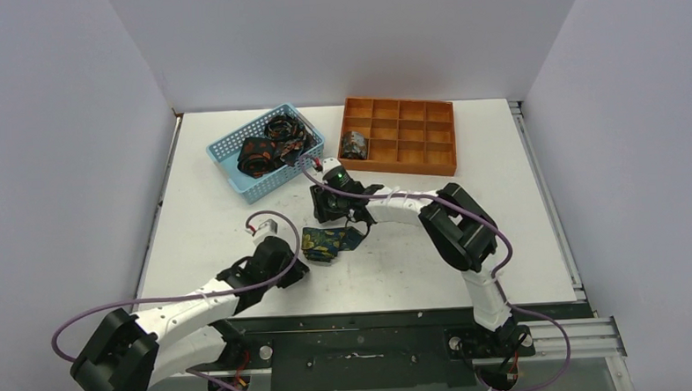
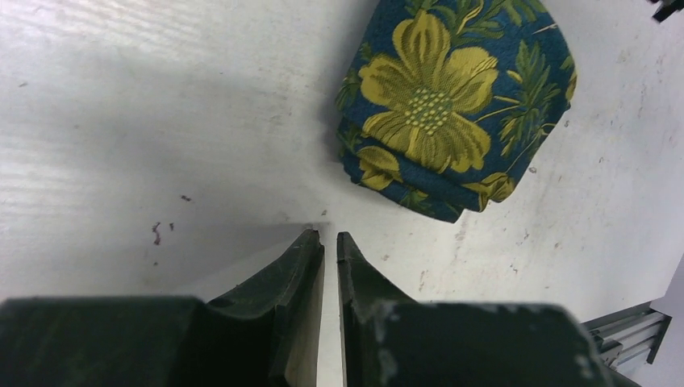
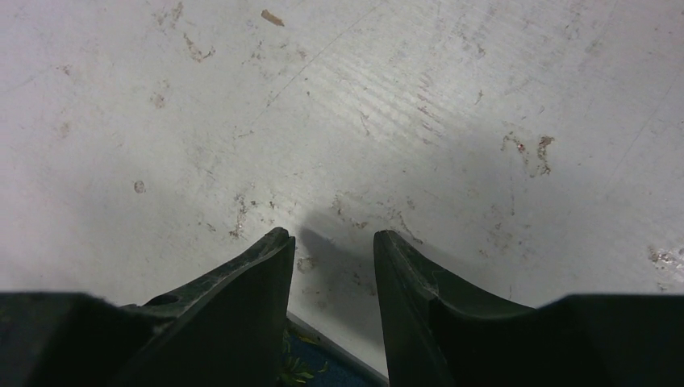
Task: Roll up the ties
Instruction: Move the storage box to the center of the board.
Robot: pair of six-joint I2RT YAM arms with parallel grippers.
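A navy tie with yellow-green flowers (image 1: 327,242) lies on the table as a compact, flattened roll between the two grippers. In the left wrist view this tie (image 2: 456,105) lies just ahead and right of my left gripper (image 2: 329,235), whose jaws stand almost together and empty. In the top view my left gripper (image 1: 300,270) is just left of the roll. My right gripper (image 1: 330,216) is open just behind the roll. Its jaws (image 3: 331,235) are apart over bare table, with a bit of the tie (image 3: 314,367) showing below them.
A light-blue mesh basket (image 1: 226,157) at the back left holds several dark ties with orange print (image 1: 268,146). An orange compartment tray (image 1: 419,131) at the back holds one small rolled tie (image 1: 354,145) in its near-left compartment.
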